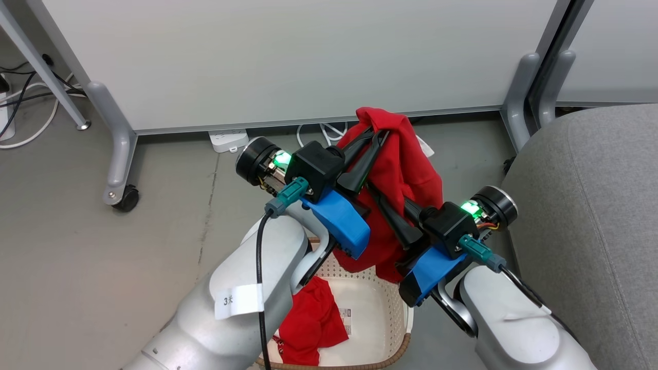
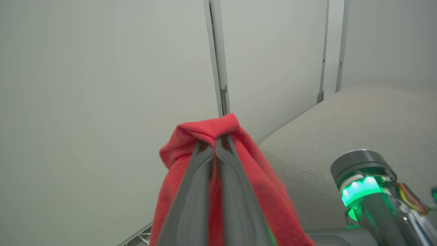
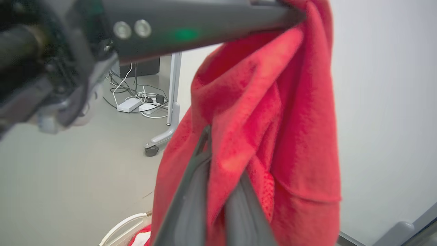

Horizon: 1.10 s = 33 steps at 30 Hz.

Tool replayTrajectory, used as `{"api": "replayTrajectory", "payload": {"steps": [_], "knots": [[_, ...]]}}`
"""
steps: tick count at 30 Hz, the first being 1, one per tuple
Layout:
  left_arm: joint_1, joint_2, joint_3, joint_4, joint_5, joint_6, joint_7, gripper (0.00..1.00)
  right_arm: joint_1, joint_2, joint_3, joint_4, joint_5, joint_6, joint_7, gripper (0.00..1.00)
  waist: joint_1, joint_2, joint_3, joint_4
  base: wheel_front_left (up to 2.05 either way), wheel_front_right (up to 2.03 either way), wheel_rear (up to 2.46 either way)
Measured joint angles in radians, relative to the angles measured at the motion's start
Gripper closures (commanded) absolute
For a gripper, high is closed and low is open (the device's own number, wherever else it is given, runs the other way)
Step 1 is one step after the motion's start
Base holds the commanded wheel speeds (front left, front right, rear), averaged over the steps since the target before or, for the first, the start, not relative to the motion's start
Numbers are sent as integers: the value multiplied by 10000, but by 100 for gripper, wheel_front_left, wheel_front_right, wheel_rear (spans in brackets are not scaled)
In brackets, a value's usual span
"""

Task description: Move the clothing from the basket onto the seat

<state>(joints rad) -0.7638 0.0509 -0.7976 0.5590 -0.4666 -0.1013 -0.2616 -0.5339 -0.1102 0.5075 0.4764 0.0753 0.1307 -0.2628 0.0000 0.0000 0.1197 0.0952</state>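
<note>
Jaws of the left gripper (image 2: 218, 138) are pinched together on a fold at the top of the plain red garment (image 1: 406, 164), which drapes down over both fingers. Just below it, the right gripper (image 3: 218, 160) is closed on the same garment lower down, its fingers half buried in the cloth and crossing under the left ones. The garment hangs in the air above the far end of the basket (image 1: 390, 308), where a second red garment (image 1: 308, 324) lies crumpled on the bottom. The seat (image 1: 591, 205) stands just beside the basket on the robot's right, apart from the held cloth
</note>
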Motion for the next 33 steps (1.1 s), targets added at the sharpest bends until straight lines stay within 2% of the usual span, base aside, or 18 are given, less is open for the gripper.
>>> {"api": "replayTrajectory", "payload": {"steps": [16, 17, 18, 19, 33], "knots": [[-131, 0, -128, 59, -61, 71, 0, 100, -124, 8, 173, 19, 128, 0, 0, 100, 0, 0, 115, -87, 0, 0, 0], [-133, 0, -130, 71, -73, 86, 0, 88, -125, 6, 182, 19, 140, 0, 0, 100, 0, 0, 123, -94, 0, 0, 0], [-140, 0, -134, 81, -73, 119, 0, 7, -126, 4, 190, 17, 144, 0, 0, 100, 0, 0, 132, -102, 0, 0, 0], [-154, 0, -142, 98, -75, 128, 0, 0, -128, 2, 199, 15, 150, 0, 0, 100, 0, 0, 141, -111, 0, 0, 0], [-338, -2, -188, 211, -67, 228, -4, 0, -202, -73, 42, -81, 245, 0, 4, 100, 0, 0, 386, -345, 0, 0, 0]]}}
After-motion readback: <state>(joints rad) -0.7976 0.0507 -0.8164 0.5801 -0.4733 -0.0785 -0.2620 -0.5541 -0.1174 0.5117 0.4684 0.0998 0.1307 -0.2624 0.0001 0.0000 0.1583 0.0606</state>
